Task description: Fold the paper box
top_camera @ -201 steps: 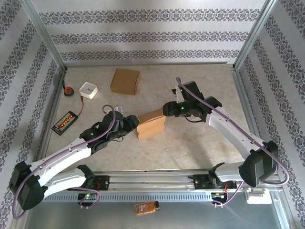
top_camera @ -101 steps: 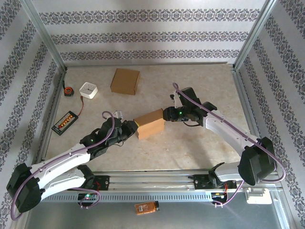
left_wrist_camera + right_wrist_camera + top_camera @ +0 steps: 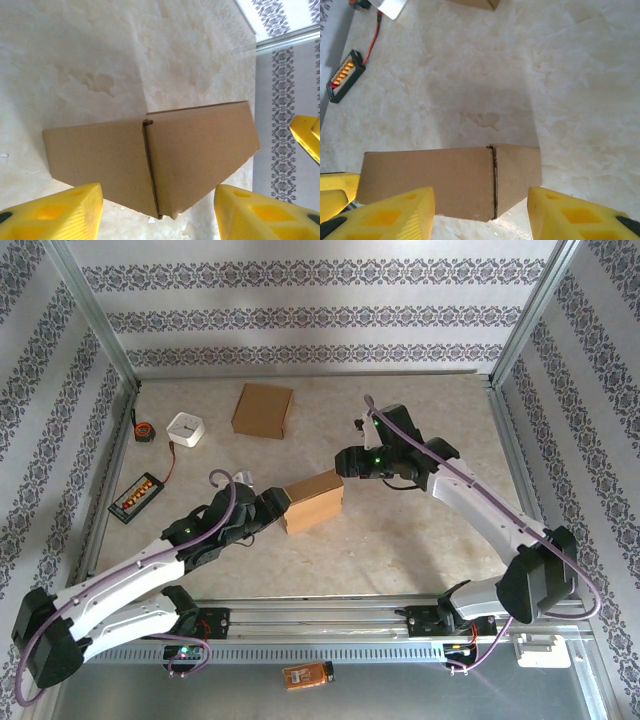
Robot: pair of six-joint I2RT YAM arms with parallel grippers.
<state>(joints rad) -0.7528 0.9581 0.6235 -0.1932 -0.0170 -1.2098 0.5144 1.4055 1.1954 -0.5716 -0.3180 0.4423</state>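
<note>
The paper box (image 3: 312, 502) is a closed brown carton lying on the table between the two arms. My left gripper (image 3: 274, 510) stands open at the box's left end. In the left wrist view a corner of the box (image 3: 150, 160) pokes between the yellow fingers (image 3: 55, 212), with a gap on each side. My right gripper (image 3: 346, 462) hovers open just beyond the box's right end. In the right wrist view the box (image 3: 435, 180) lies ahead of the open gripper (image 3: 480, 195), its seam facing the camera, untouched by the fingers (image 3: 570, 212).
A second brown carton (image 3: 263, 410) lies flat at the back. A white square block (image 3: 186, 429), a tape measure (image 3: 145, 430) and a black tray of orange pieces (image 3: 137, 496) sit at the left. Metal frame rails and patterned walls bound the table.
The left gripper has opened wider at the box's left end. The right gripper has drawn back from the box's right end. The box has shifted slightly left.
</note>
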